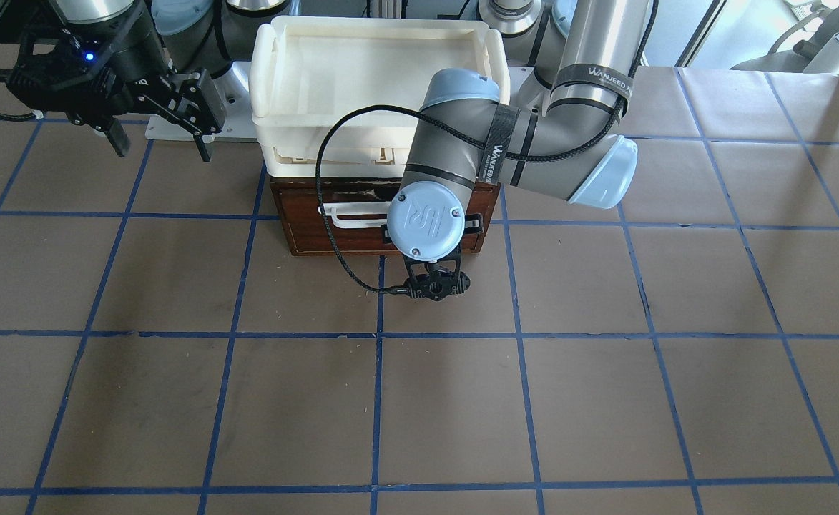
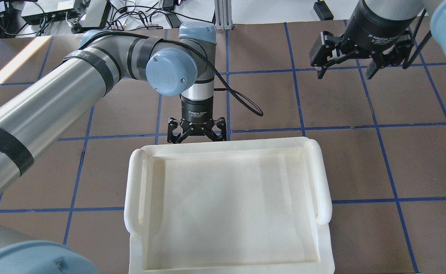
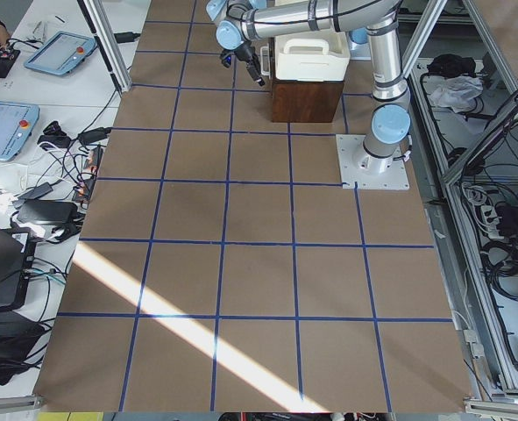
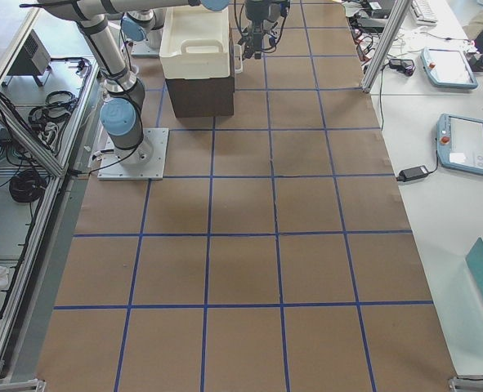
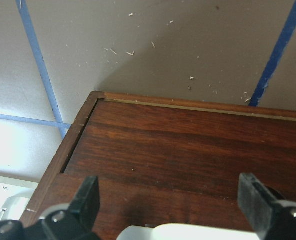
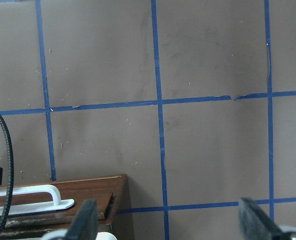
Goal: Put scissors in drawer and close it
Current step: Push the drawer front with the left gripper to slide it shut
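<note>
The drawer (image 1: 305, 232) shows its dark reddish-brown front and white wire handle (image 1: 347, 214), and sits pushed in, flush with its frame (image 5: 77, 145). The scissors are out of view in every frame. My left gripper (image 2: 197, 137) is open and empty, pointing down right in front of the drawer front. In the left wrist view its fingers (image 5: 87, 200) stand wide apart over the wood front (image 5: 188, 150), with the white handle (image 5: 178, 232) between them at the bottom edge. My right gripper (image 1: 160, 143) is open and empty, raised off to the side of the drawer, and also shows overhead (image 2: 344, 74).
A cream-white plastic tray (image 2: 135, 190) sits on top of the drawer cabinet and hides it from overhead. The table is brown paper with blue tape lines (image 1: 376, 400). The left arm's black cable (image 1: 333, 243) loops across the drawer front.
</note>
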{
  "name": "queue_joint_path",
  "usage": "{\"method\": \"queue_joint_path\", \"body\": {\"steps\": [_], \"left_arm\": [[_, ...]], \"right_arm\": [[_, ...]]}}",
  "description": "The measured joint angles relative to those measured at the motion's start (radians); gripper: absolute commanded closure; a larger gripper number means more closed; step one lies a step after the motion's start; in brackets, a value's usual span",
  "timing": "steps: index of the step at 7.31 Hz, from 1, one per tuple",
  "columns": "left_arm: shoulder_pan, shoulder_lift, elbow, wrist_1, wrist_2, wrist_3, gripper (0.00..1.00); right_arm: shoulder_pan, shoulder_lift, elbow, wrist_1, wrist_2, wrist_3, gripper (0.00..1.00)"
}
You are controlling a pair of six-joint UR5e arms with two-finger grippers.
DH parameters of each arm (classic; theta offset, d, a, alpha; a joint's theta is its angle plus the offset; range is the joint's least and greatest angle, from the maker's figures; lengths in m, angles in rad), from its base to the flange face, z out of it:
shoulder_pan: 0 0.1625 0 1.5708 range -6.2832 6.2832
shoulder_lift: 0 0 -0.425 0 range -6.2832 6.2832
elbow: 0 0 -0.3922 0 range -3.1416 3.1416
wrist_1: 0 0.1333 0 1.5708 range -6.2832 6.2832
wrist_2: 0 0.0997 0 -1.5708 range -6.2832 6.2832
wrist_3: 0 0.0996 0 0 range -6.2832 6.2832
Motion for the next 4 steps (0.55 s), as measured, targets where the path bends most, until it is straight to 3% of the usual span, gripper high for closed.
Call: {"method": "queue_joint_path", "body": {"steps": [2, 4], "left_arm": [[0.004, 0.006, 0.008, 0.012, 0.002, 0.001, 0.00], [0.024, 0.003, 0.027, 0.103, -0.001, 0.005, 0.00]], "right_arm": [[0.000, 0.000, 0.000, 0.000, 0.000, 0.001, 0.00], [0.000, 0.001, 0.000, 0.000, 0.002, 0.001, 0.00]]}}
